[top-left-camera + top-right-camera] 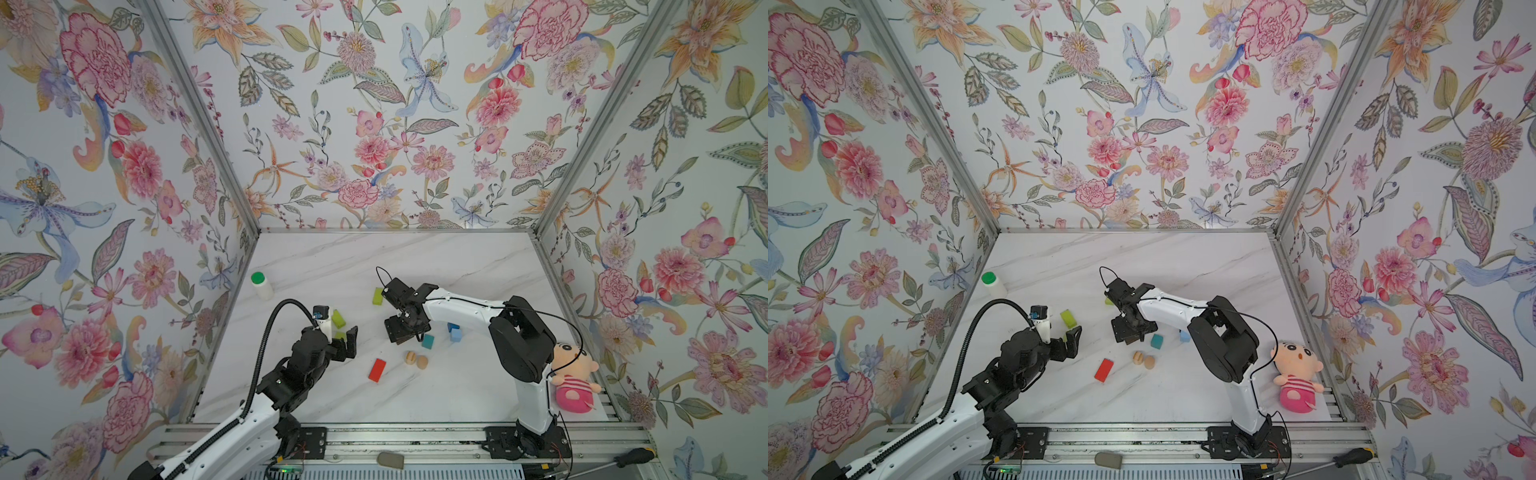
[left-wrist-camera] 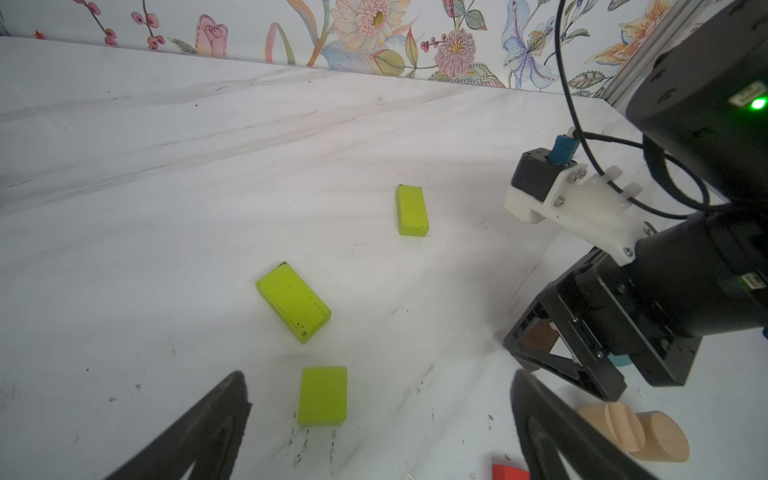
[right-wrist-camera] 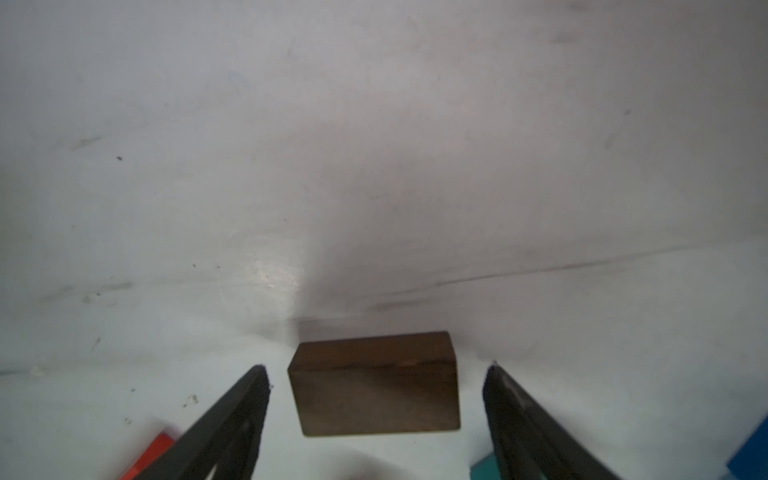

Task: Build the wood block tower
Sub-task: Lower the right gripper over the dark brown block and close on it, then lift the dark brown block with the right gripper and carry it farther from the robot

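top views: bright, even, diffuse light from above; only faint soft shadows under the arms on the table (image 1: 415, 257); no glare; sharp throughout, with wide-angle stretch toward the frame edges.
left wrist view: bright; table bleached near white ahead of the left fingers (image 2: 208, 432); yellow-green blocks (image 2: 293, 301) crisp, with thin shadows; the fingers themselves soft, too close for focus; status light (image 2: 758, 103) flares green; far table edge bowed.
right wrist view: dimmer, grey cast; broad shadow beyond the right fingers (image 3: 237, 415); small sheen ahead of them; dark brown block (image 3: 374, 386) between them fairly sharp; everything beside the fingers smeared, possibly motion blur.
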You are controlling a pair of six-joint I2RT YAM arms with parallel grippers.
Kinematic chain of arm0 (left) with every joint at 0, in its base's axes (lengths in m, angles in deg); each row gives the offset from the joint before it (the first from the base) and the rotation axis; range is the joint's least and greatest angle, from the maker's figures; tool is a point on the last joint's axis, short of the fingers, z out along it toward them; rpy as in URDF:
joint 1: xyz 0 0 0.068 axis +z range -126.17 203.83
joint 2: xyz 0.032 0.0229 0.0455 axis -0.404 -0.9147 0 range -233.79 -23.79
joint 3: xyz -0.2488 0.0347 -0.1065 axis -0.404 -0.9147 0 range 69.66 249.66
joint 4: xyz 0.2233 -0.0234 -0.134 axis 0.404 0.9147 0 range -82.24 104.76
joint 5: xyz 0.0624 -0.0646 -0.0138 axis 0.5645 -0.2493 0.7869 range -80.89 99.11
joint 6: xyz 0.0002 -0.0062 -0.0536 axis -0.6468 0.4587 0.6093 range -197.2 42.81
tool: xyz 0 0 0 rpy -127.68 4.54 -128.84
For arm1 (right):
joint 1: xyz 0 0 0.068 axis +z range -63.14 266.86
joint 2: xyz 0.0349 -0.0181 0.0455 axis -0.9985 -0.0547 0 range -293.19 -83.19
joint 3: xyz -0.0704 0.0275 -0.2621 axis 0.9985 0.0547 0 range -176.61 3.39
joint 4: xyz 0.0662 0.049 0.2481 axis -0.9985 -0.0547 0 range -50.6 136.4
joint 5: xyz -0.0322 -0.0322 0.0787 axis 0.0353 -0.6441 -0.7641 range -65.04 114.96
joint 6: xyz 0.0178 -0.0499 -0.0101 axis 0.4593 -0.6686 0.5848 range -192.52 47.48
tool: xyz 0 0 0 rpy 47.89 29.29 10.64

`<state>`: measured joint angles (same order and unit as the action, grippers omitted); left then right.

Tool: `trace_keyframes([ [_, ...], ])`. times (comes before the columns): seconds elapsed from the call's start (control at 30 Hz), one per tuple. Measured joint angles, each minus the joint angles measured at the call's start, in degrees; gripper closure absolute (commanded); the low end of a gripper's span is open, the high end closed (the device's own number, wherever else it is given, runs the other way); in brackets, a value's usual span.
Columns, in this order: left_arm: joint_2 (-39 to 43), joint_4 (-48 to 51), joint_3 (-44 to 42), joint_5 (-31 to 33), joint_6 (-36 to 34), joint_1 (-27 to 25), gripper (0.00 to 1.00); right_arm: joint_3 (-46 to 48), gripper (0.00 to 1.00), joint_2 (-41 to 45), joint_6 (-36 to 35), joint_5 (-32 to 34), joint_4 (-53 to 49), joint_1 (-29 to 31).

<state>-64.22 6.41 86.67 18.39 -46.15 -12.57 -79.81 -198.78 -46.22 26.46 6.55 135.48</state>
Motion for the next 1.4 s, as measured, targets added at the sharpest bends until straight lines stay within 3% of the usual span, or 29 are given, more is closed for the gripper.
trace_keyframes([
  [0.33,-0.52,-0.39,0.0,0.15,-0.24,0.0,0.01,-1.29,0.31,-1.11,-0.31,-1.11,0.04,-1.16],
  [0.57,-0.52,-0.39,0.0,0.17,-0.31,0.0,0.01,-1.55,0.18,-1.77,-0.48,-2.21,0.0,-1.95],
  [0.77,-0.5,-0.37,0.0,0.2,-0.42,0.0,0.01,-1.55,0.17,-1.77,-0.39,-2.43,-0.17,-1.51],
  [1.4,0.42,-0.37,0.0,0.2,-0.39,0.0,0.01,-1.55,0.36,-1.77,1.29,-1.42,-1.51,-1.38],
])
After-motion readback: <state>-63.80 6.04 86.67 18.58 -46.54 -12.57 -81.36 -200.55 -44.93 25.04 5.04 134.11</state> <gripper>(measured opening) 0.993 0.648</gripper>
